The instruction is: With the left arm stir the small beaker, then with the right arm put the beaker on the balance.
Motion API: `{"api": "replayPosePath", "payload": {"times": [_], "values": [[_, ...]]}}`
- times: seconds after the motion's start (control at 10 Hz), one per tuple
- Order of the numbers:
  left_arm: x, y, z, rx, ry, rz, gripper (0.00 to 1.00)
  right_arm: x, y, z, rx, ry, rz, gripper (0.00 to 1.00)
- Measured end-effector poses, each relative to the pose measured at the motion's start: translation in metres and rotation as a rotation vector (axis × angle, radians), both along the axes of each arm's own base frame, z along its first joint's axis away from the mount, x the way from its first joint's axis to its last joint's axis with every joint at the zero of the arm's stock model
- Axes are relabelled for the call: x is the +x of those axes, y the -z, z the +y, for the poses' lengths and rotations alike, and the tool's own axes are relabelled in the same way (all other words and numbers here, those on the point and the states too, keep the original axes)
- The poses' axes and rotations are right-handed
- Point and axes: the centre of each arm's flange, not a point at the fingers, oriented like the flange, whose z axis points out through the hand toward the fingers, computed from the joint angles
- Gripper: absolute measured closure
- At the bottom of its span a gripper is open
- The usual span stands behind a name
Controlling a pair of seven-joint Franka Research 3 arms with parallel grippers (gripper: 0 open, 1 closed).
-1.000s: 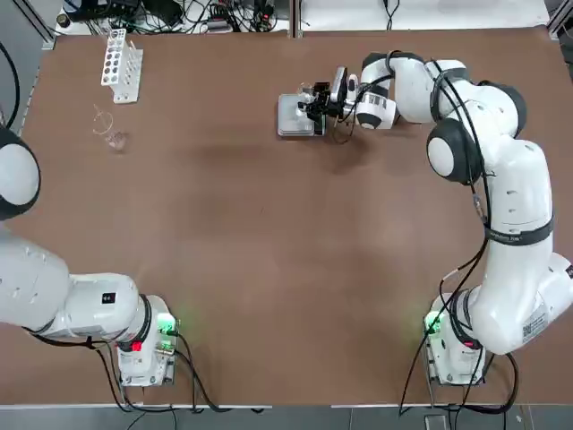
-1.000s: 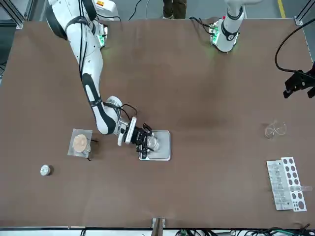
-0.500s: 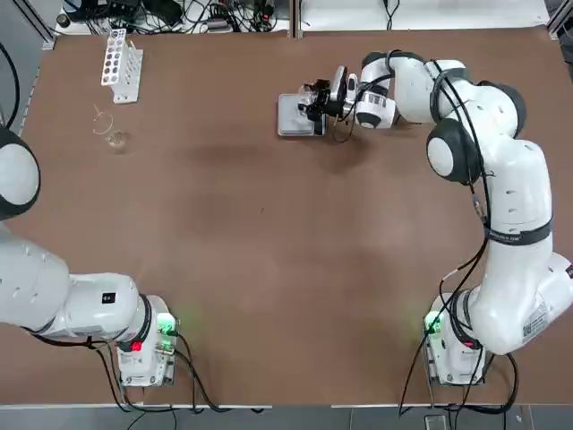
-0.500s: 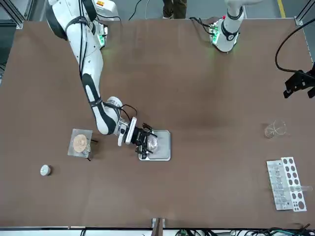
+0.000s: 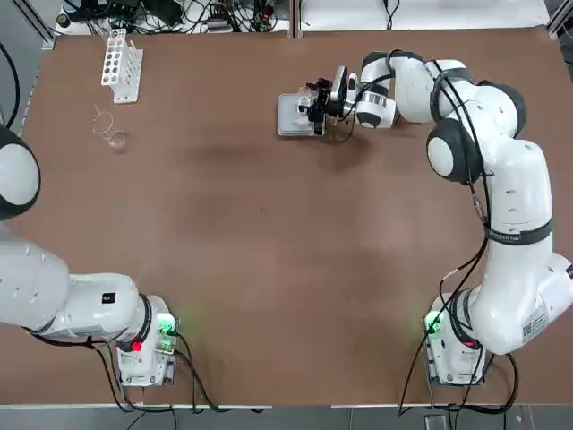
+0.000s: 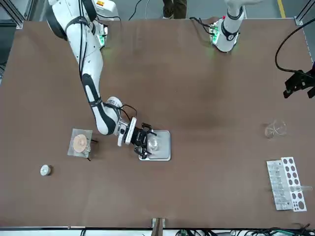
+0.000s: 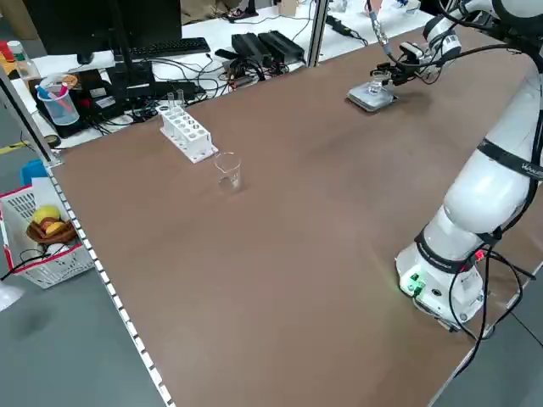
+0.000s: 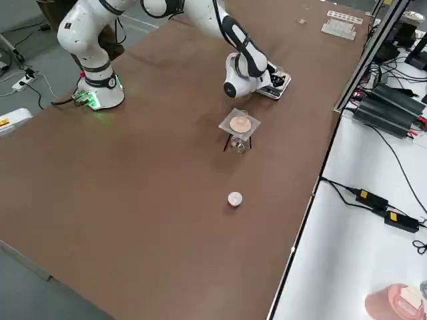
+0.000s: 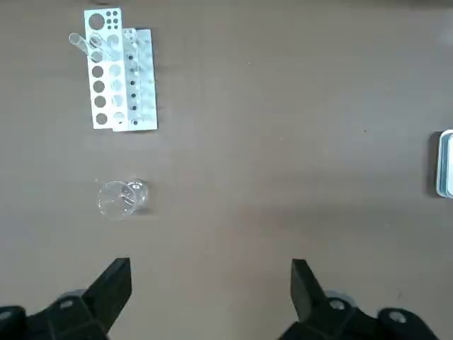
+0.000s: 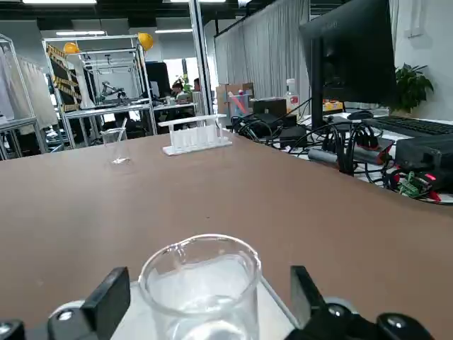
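While the small beaker [image 10: 200, 287] sits on the balance [image 6: 158, 146] at the far middle of the desk [image 5: 269, 251], the right claw [image 10: 205, 301] has its fingers spread wide on either side, not gripping (glass looks free). Pulling back crooked could clip it and tip it off. Left claw [image 9: 210, 296] is open too, parked high.

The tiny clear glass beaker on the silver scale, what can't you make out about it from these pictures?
- Tiny clear glass beaker: its base is cut off by the right wrist picture's bottom edge, so contact with the silver scale is unseen.
- Top view: the right gripper covers the beaker.
- Scale display: too small in the front view.
- Left gripper: open, idle above the table.
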Motion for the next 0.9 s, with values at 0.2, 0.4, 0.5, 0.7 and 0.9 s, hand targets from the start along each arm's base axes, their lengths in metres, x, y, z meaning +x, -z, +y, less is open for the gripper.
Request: {"api": "replayPosePath", "payload": {"times": [0.2, 0.4, 0.5, 0.7, 0.9], "values": [[0.000, 0.000, 0.000, 0.000, 0.001, 0.000, 0.00, -0.003, 0.005, -0.003, -0.007, 0.003, 0.013, 0.00], [0.000, 0.000, -0.001, 0.000, 0.002, 0.000, 0.00, -0.008, 0.009, -0.009, -0.012, 0.006, 0.029, 0.00], [0.000, 0.000, 0.000, 0.000, 0.001, 0.000, 0.00, -0.009, 0.006, -0.011, -0.012, 0.009, 0.029, 0.00], [0.000, 0.000, 0.000, 0.000, 0.001, 0.000, 0.00, -0.009, -0.006, -0.012, -0.004, 0.012, 0.031, 0.00], [0.000, 0.000, 0.000, 0.000, 0.001, 0.000, 0.00, -0.012, -0.016, -0.014, 0.001, 0.014, 0.038, 0.00]]}}
